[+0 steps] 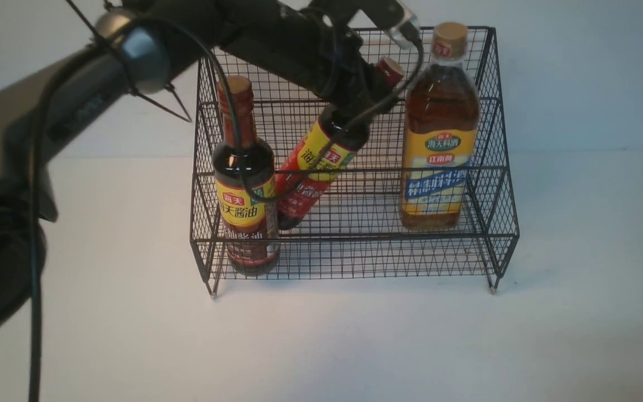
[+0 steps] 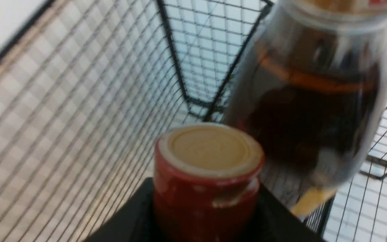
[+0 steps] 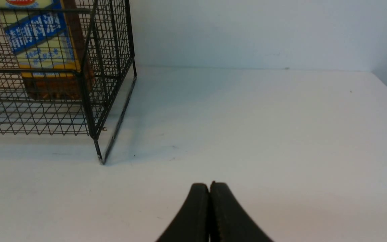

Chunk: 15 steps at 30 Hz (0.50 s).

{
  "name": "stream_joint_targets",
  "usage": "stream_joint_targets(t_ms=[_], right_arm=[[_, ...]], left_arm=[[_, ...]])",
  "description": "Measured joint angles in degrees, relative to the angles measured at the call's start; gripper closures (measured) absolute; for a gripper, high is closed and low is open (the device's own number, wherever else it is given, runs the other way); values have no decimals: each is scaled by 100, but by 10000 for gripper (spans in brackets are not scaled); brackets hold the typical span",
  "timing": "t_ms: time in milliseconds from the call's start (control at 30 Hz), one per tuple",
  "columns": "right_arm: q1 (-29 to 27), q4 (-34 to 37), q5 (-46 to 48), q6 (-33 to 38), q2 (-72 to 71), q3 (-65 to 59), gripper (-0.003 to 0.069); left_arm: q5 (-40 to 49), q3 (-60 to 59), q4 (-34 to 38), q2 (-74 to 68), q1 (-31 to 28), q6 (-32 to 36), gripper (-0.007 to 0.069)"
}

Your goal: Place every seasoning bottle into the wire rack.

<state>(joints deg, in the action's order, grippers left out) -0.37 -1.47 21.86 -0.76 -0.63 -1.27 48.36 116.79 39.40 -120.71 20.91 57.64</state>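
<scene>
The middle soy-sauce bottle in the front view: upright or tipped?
Tipped. The middle soy-sauce bottle leans inside the wire rack, base toward the upright left bottle, neck slanting toward the amber bottle.

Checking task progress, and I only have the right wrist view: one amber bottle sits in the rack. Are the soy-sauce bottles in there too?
Observer: One upright soy-sauce bottle stands on the lower tier of the wire rack, at its left end.
Operator: And the other?
Observer: The tilted soy-sauce bottle is inside the rack too, its cap leaning toward the amber bottle.
Operator: Is anything holding it?
Observer: The left gripper is at its neck and grips it.
</scene>
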Motion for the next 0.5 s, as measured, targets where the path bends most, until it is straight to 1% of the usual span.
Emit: stream_joint_targets(t_ms=[167, 500], right_arm=[[0, 0, 0, 0, 0, 0, 669], [0, 0, 0, 0, 0, 0, 669]], left_arm=[[592, -4, -107, 269, -430, -329, 350], [1201, -4, -98, 418, -852, -390, 350]])
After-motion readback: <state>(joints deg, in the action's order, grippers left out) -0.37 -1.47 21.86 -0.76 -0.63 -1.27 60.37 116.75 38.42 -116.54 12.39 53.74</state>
